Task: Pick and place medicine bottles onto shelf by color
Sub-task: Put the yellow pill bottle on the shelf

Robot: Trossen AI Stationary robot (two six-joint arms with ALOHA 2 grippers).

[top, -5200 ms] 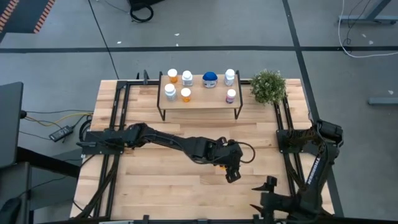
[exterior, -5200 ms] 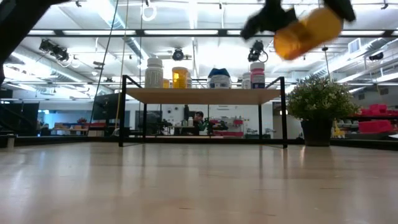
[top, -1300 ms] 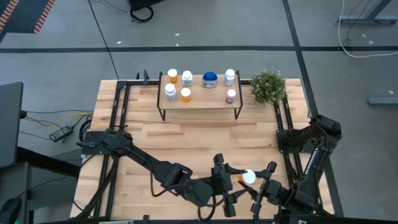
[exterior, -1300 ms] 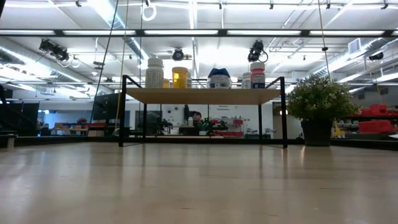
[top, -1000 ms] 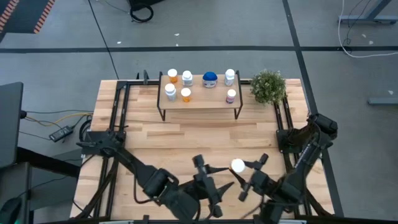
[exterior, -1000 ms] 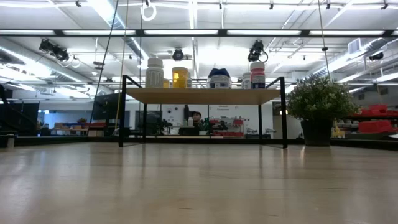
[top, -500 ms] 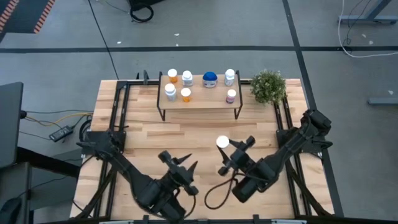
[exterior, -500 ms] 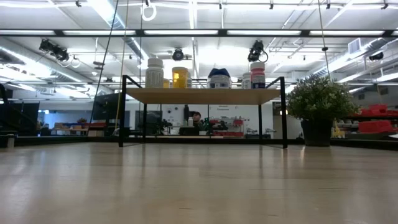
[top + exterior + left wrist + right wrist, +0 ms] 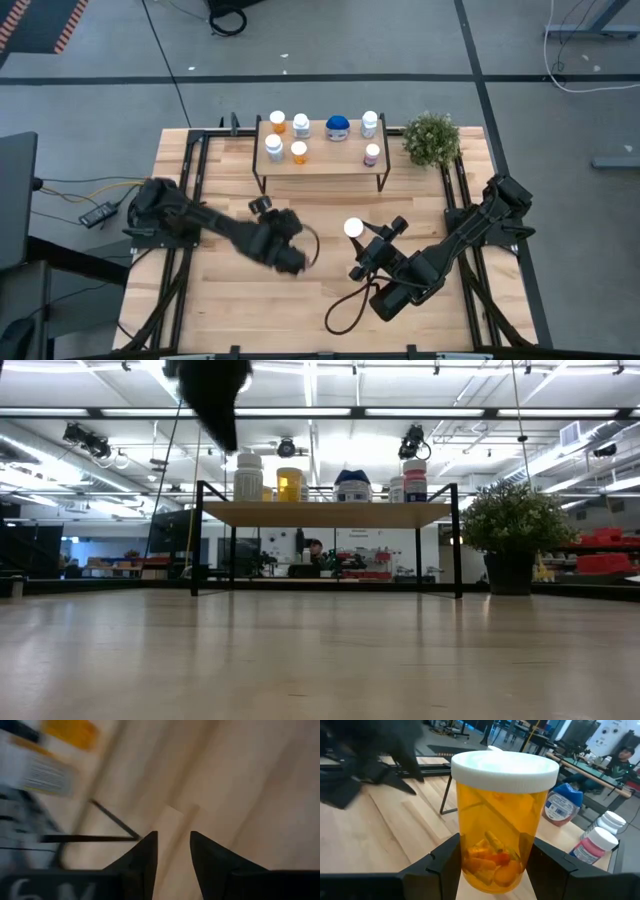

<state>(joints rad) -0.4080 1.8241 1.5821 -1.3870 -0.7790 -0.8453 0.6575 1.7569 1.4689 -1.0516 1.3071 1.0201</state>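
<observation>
Gripping an orange bottle (image 9: 502,822), right pincer (image 9: 365,249) unseen in low view, left pincer (image 9: 172,851) slightly parted, empty.

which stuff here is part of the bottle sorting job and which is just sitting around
Part of the job:
- orange bottle with a white cap, held in the right gripper
- shelf with seven bottles on it, including the blue-topped bottle
- left gripper, empty, in front of the shelf

Just sitting around:
- potted plant beside the shelf

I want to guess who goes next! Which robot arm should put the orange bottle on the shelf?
The right one. Its claw already grips the orange bottle, facing the shelf. The left claw holds nothing.
</observation>
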